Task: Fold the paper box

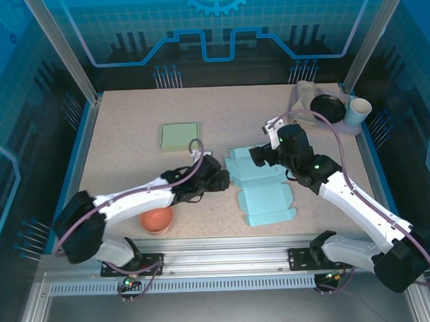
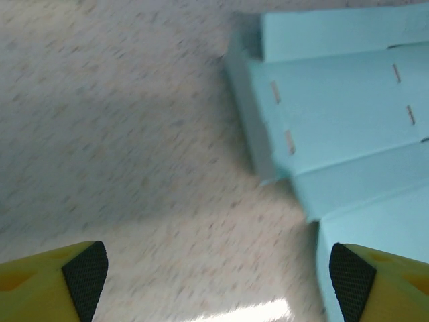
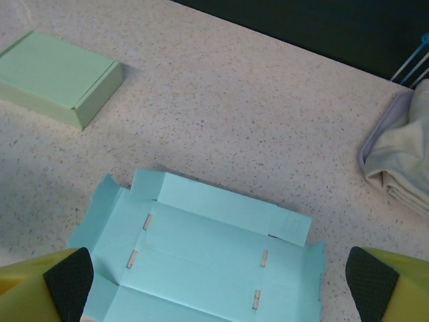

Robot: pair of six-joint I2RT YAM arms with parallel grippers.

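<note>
The light blue paper box (image 1: 262,189) lies unfolded and flat on the table, slightly right of centre, with slots cut in its panels. My left gripper (image 1: 220,180) is low at the sheet's left edge. In the left wrist view the left gripper (image 2: 218,275) is open over bare table, its right finger (image 2: 352,275) by the edge of the paper box (image 2: 335,114). My right gripper (image 1: 261,156) hovers over the sheet's far end. Seen from the right wrist, the right gripper (image 3: 220,285) is wide open above the paper box (image 3: 214,235), holding nothing.
A folded green box (image 1: 179,135) (image 3: 60,77) sits at the back left of the sheet. An orange bowl (image 1: 157,221) is near the front, under the left arm. At the back right stand a crumpled cloth (image 3: 402,154), a black bowl (image 1: 328,106) and a white cup (image 1: 357,111).
</note>
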